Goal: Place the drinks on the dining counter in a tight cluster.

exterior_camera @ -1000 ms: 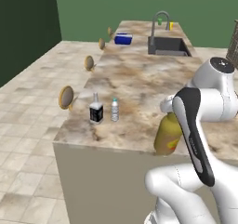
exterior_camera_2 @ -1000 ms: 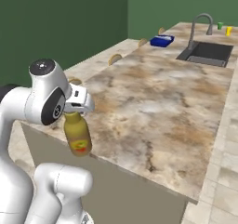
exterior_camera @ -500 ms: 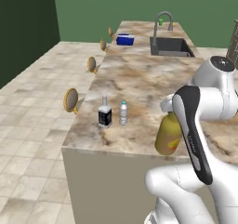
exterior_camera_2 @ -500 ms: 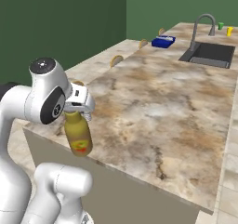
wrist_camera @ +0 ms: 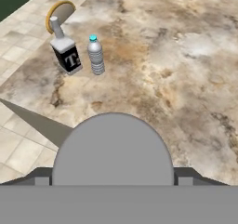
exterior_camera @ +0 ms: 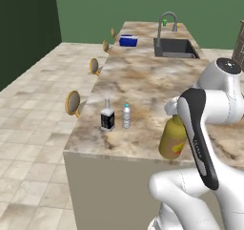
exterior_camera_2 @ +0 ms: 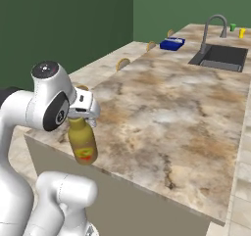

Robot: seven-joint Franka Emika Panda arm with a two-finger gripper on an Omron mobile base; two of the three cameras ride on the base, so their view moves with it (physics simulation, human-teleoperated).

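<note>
My gripper is shut on the neck of the large amber-yellow bottle, which hangs over the near end of the dining counter. From the left, the amber bottle sits just to the left of my forearm. Its grey cap bulges up between my fingertips in the hand view. The dark white-labelled bottle and the small water bottle stand upright side by side near the counter's near left corner, to the left of the held bottle. The hand view shows the dark bottle and water bottle with a clear gap between them.
An inset sink with a curved faucet lies at the far end, a blue box to its left. Round stools line the counter's left side. Tiled floor lies beyond the near edge.
The whole scene has shifted as the base drove: the two small bottles now sit closer to the arm in the left base view. The amber bottle stays in the gripper.
</note>
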